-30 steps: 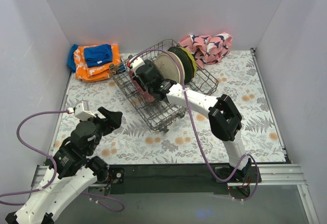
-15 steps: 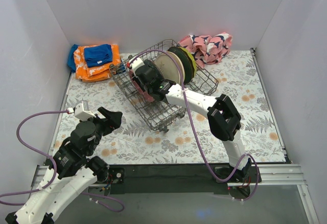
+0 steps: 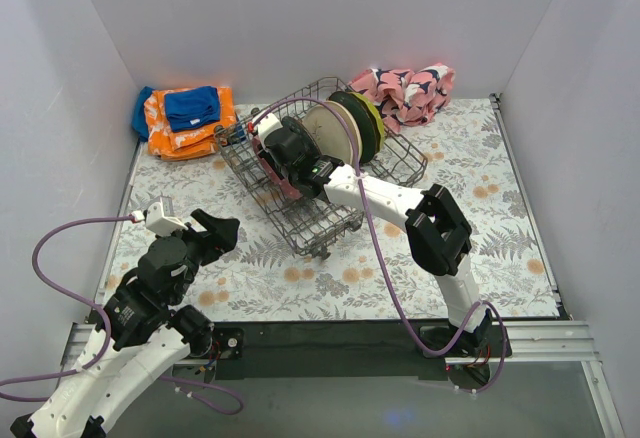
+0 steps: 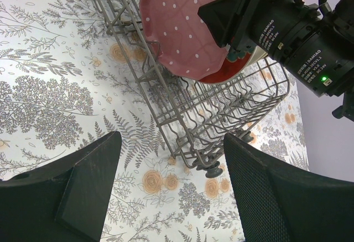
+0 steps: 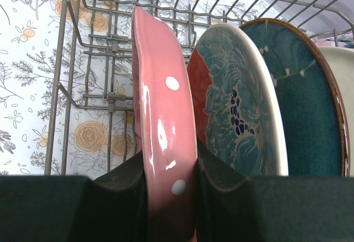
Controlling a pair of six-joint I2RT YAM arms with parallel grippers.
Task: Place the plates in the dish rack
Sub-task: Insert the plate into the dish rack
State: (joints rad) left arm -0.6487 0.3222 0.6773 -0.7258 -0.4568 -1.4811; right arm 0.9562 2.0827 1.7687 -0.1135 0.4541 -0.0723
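Observation:
The grey wire dish rack (image 3: pixel 330 220) stands on the floral table, also seen in the left wrist view (image 4: pixel 182 109) and the right wrist view (image 5: pixel 88 59). My right gripper (image 3: pixel 283 163) reaches into it and is shut on a dotted pink plate (image 5: pixel 166 120), held on edge between the tines; this plate also shows in the left wrist view (image 4: pixel 177 26). Beside it stand a red-and-teal patterned plate (image 5: pixel 238 104) and a teal plate (image 5: pixel 298 87). Cream and dark green plates (image 3: pixel 345 128) stand farther back. My left gripper (image 4: pixel 171 192) is open and empty, to the left of the rack's near corner.
Orange and blue cloths (image 3: pixel 185 118) lie at the back left. A pink-and-navy patterned cloth (image 3: pixel 410 88) lies at the back right behind the rack. White walls close in the table on three sides.

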